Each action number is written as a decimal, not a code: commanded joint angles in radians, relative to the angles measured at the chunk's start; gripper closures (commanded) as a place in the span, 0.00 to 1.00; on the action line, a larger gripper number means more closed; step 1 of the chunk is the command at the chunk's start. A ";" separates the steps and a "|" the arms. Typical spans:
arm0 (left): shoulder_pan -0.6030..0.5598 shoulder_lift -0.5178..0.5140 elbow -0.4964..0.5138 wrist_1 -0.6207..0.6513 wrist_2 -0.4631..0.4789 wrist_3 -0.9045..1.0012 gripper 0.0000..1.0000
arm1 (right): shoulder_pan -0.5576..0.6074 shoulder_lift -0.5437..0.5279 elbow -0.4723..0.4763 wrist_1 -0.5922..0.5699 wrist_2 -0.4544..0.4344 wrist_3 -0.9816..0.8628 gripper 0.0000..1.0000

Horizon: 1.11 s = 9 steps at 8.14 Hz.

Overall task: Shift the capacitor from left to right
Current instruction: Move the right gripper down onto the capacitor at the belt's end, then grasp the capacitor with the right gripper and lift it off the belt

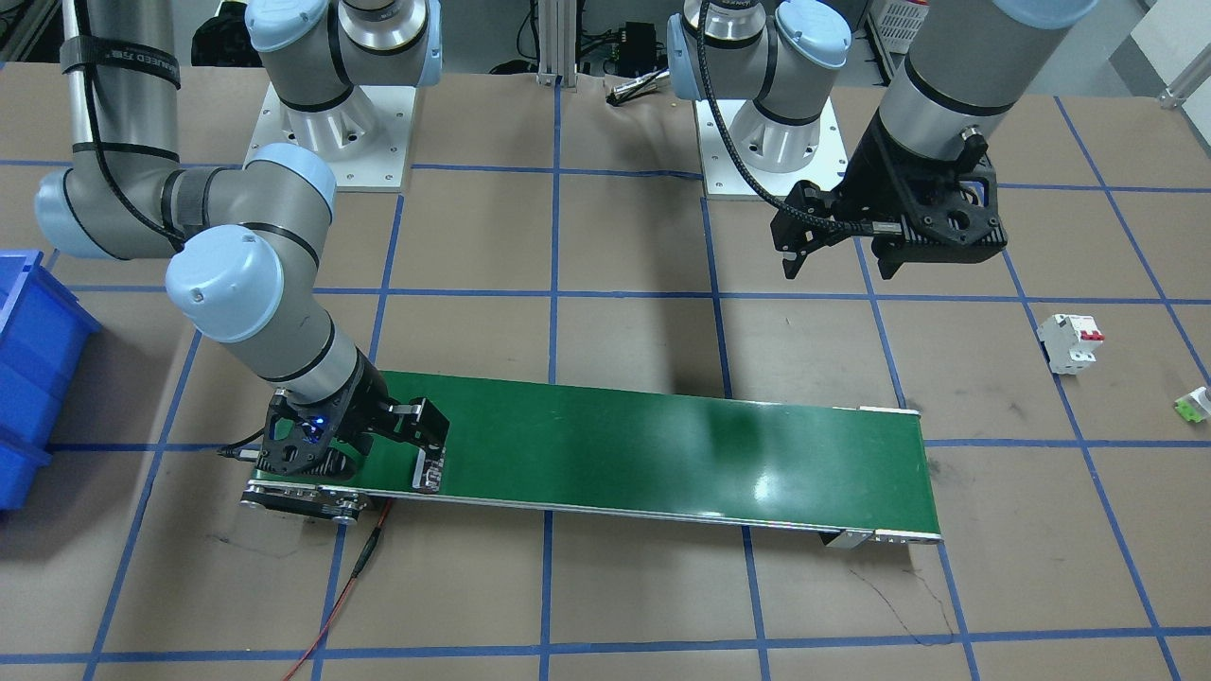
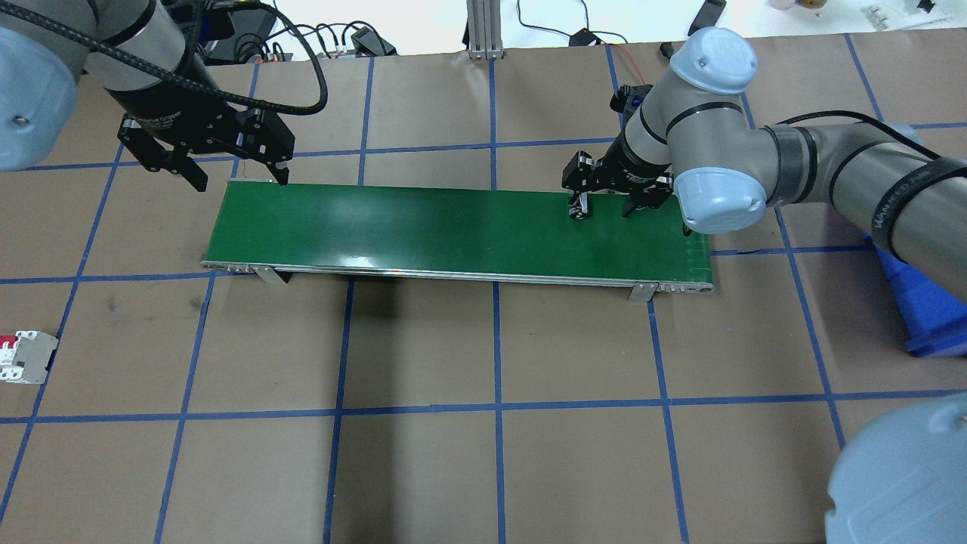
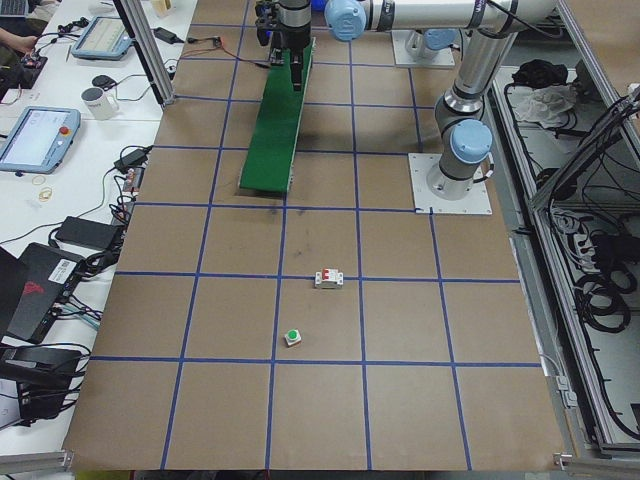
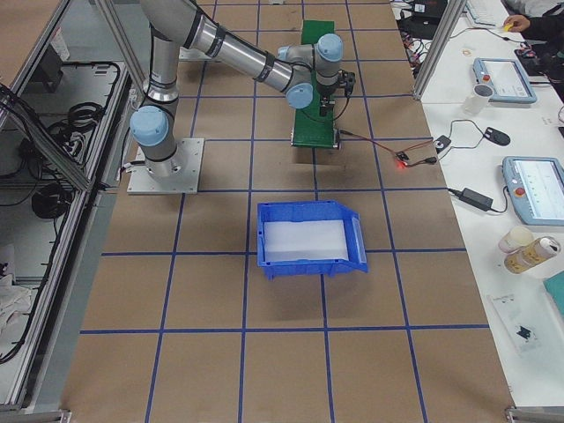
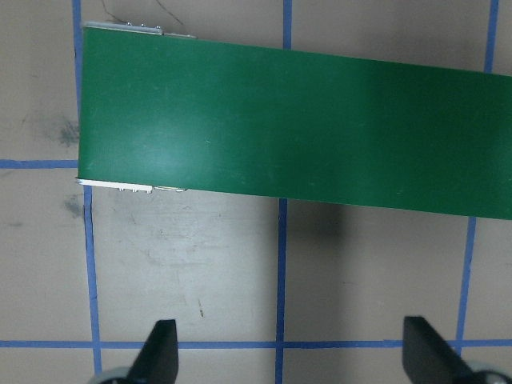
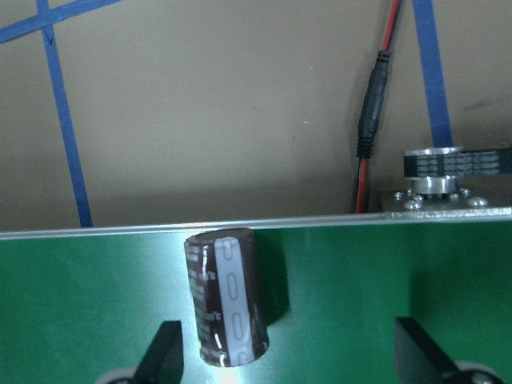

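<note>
Right wrist-mounted view first: note the right gripper with fingers spread wide, clamped on nothing. Find the capacitor between them, close beside one finger and well apart from the other. Locate it on the green conveyor belt at the robot's right end, just inside the aluminium edge rail.

Shift sideways to centre the can before closing; otherwise expect the nearer finger to reach it first and push it off line. Close slowly across the curved sides. Treat the glossy dark-brown sleeve with its pale grey stripe as slick, and the cylinder as ready to tip or roll on the smooth, shiny belt. Keep the fingertips clear of the rail, and of the toothed pulley and red cable beyond it.

Farther off, leave the left gripper parked over the belt's other end, fingers apart and empty. Judge the transfer mostly done, with pickup on the right side next.
</note>
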 commanded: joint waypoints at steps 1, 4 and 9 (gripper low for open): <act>0.000 0.002 0.000 0.000 0.002 0.000 0.00 | 0.004 0.010 0.000 -0.005 -0.038 -0.011 0.17; 0.000 0.004 0.000 0.000 0.002 0.000 0.00 | 0.004 0.010 0.000 0.011 -0.128 -0.093 0.76; 0.000 0.004 0.000 0.000 0.002 0.000 0.00 | -0.019 -0.074 -0.122 0.231 -0.271 -0.153 1.00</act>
